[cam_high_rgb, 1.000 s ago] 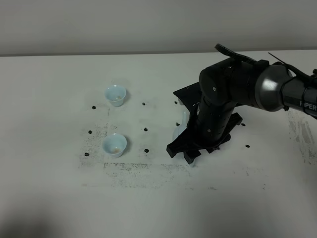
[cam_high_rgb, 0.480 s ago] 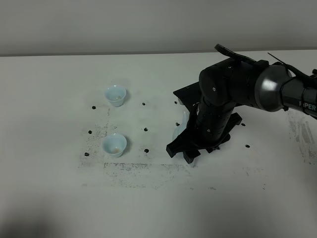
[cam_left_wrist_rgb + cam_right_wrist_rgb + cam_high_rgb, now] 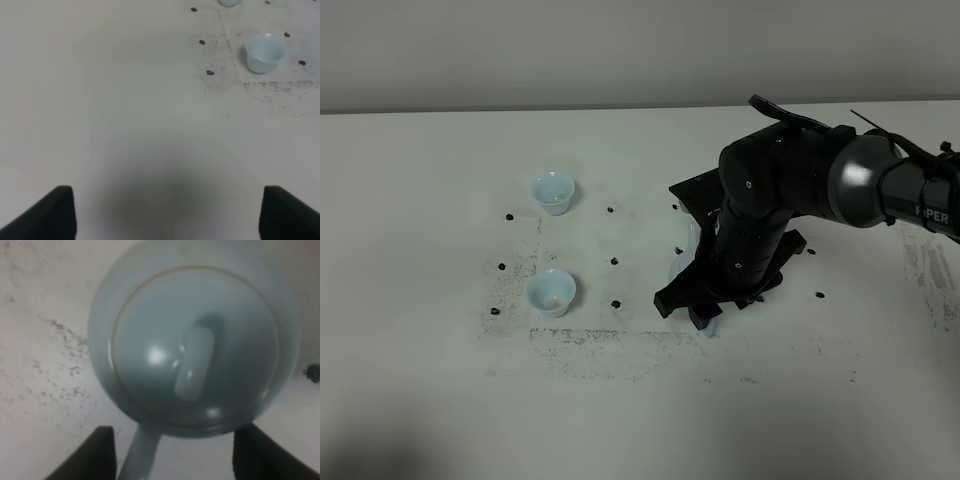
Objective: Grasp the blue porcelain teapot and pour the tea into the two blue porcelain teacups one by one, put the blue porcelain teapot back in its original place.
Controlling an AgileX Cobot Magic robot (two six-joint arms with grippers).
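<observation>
- The blue porcelain teapot sits directly under the right pincer, seen from straight above with its lid on and the small knob in the middle.
- The right pincer is spread wide: its two dark fingertips stand on either side of the teapot's handle, with a gap on each side, so nothing is pinched.
- From the high camera, the black right arm bends down over the teapot and hides nearly all of it; only a pale blue sliver shows beside the wrist.
- The two blue porcelain teacups stand upright on the white counter, well apart from the right pincer and out beyond the teapot on its far side, one behind the other.
- Small black dots and grey scuffing mark the counter between the cups and the right pincer.
- The left pincer is spread too, with bare counter between its tips; one cup lies well ahead of it.
</observation>
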